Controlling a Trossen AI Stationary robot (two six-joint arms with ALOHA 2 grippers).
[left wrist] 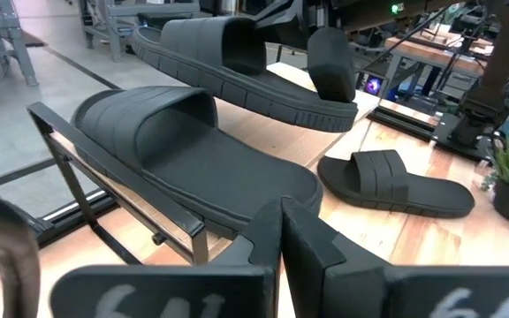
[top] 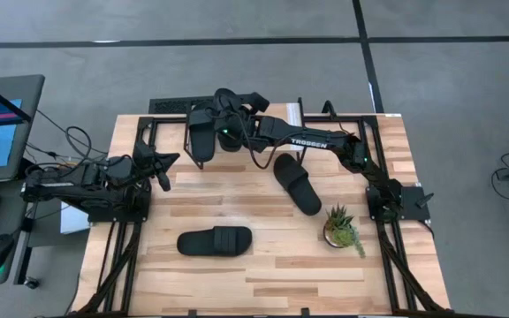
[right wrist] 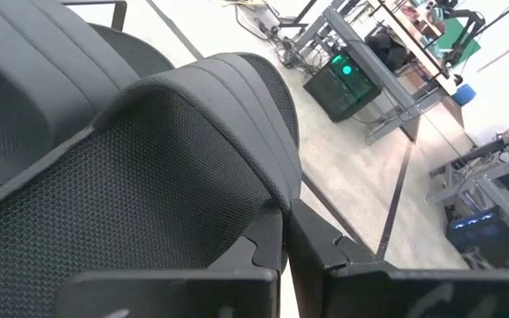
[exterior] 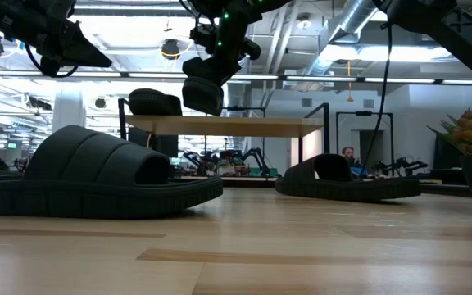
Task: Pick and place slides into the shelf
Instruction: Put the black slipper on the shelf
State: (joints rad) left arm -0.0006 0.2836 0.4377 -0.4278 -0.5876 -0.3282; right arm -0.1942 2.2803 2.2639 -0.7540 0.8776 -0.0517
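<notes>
A slide (top: 226, 104) is held clamped in the right pincer (top: 228, 134) above the shelf (top: 246, 117), beside another slide (top: 201, 132) already lying on it, long axes roughly parallel. A short lowering onto the plank is judged to remain. The right arm is stretched far across the surface (top: 263, 256). The left pincer (top: 164, 168) waits nearby, fingers together, empty.

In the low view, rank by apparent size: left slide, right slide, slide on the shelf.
1. Left slide
2. Right slide
3. Slide on the shelf, shelf
Nearness to the camera, not true size, decides this order.
</notes>
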